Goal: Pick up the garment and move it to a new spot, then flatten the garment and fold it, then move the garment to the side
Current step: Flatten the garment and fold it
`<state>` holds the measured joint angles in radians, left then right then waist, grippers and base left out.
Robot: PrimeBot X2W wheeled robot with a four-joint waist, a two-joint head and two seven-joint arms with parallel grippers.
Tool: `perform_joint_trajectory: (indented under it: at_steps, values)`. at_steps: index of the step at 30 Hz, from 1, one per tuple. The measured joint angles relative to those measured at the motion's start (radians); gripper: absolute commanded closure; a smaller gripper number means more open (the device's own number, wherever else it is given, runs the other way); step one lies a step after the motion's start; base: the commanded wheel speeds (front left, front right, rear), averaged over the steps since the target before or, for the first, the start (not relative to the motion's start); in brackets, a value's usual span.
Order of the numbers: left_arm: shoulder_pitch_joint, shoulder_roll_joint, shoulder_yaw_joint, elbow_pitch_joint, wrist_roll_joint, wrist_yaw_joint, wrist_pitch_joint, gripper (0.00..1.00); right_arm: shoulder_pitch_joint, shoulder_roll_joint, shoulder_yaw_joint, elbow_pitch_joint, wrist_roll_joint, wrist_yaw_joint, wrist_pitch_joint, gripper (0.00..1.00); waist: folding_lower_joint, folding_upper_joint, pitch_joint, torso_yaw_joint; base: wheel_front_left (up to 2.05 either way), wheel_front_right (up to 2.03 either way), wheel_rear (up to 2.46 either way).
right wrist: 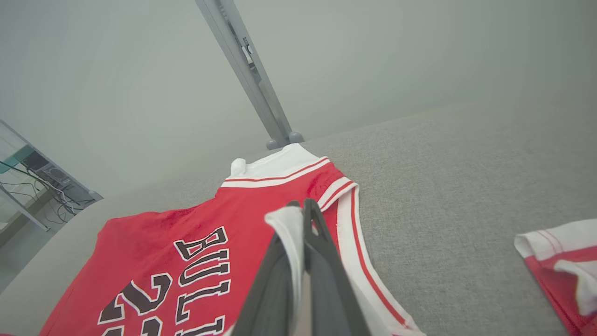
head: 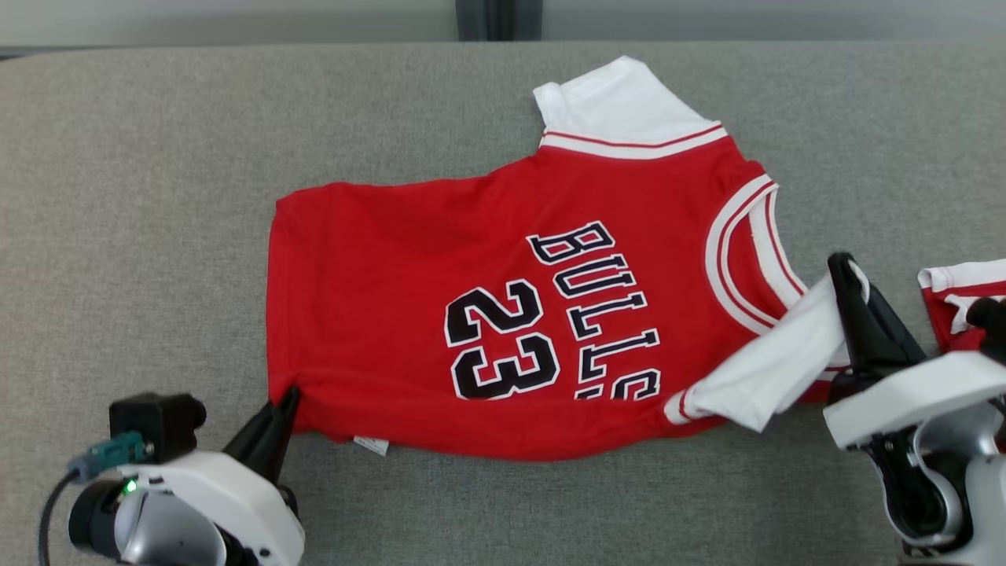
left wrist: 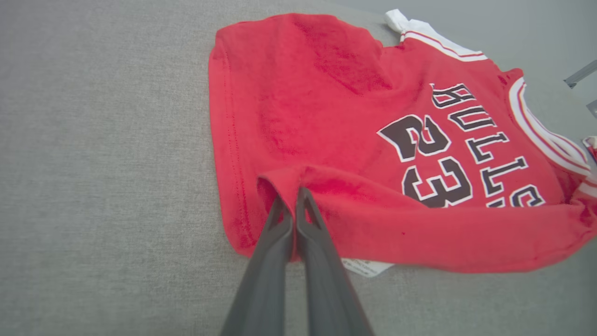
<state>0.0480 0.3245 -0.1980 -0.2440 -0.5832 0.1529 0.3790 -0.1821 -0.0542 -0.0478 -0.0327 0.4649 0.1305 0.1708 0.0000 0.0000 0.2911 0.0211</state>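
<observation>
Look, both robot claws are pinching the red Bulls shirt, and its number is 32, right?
Almost. The number is 23, not 32, as the head view shows. The rest holds: the left claw pinches the red Bulls shirt at its bottom corner, and the right claw pinches its white sleeve.

The jersey (head: 409, 259) is bright red, its lettering (head: 503, 314) black with white outlines. Its sleeves (head: 621, 102) are white, edged by a thin red stripe, and the neckline (head: 715, 259) is white banded with red. The fabric surface (head: 141, 196) is mottled grey. A second garment (head: 943, 318) is red and white.
</observation>
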Motion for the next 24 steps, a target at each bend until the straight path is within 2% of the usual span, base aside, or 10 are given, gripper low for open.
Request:
perform_joint_trajectory:
  at_steps: [6, 15, 17, 18, 20, 21, 22, 24]
  values:
    - [-0.099, -0.012, 0.012, 0.069, -0.033, -0.021, -0.002, 1.00, -0.136, -0.013, 0.021, 0.140, -0.003, 0.000, -0.062, 1.00, 0.0000, 0.0000, 0.057, 0.007, 0.00, 0.00, 0.00]
    - [-0.120, -0.031, 0.016, 0.159, -0.067, -0.039, -0.021, 1.00, -0.241, -0.035, 0.077, 0.340, 0.024, 0.000, -0.101, 1.00, 0.0000, 0.0000, 0.083, 0.012, 0.00, 0.00, 0.00]
    - [-0.115, -0.039, 0.017, 0.166, -0.071, -0.039, -0.030, 1.00, -0.248, -0.043, 0.092, 0.365, 0.044, 0.000, -0.109, 0.51, 0.0000, 0.0000, 0.082, 0.015, 0.00, 0.00, 0.00]
    - [-0.112, -0.043, 0.017, 0.168, -0.075, -0.039, -0.033, 1.00, -0.250, -0.045, 0.098, 0.373, 0.054, 0.000, -0.116, 0.00, 0.0000, 0.0000, 0.080, 0.016, 0.00, 0.00, 0.00]
    - [-0.099, -0.055, 0.017, 0.170, -0.084, -0.040, -0.048, 1.00, -0.250, -0.055, 0.103, 0.382, 0.059, 0.000, -0.143, 0.00, 0.0000, 0.0000, 0.074, 0.020, 0.00, 0.00, 0.00]
    - [-0.092, -0.060, 0.017, 0.172, -0.086, -0.041, -0.058, 0.93, -0.249, -0.059, 0.101, 0.384, 0.065, 0.000, -0.158, 0.00, 0.0000, 0.0000, 0.070, 0.022, 0.00, 0.00, 0.00]
    - [-0.091, -0.063, 0.016, 0.174, -0.085, -0.041, -0.066, 0.00, -0.246, -0.062, 0.098, 0.383, 0.065, 0.000, -0.177, 0.00, 0.0000, 0.0000, 0.066, 0.024, 0.00, 0.00, 0.00]
    - [-0.089, -0.070, 0.019, 0.176, -0.081, -0.040, -0.095, 0.00, -0.235, -0.071, 0.087, 0.375, 0.065, 0.000, -0.212, 0.00, 0.0000, 0.0000, 0.055, 0.028, 0.00, 0.00, 0.00]
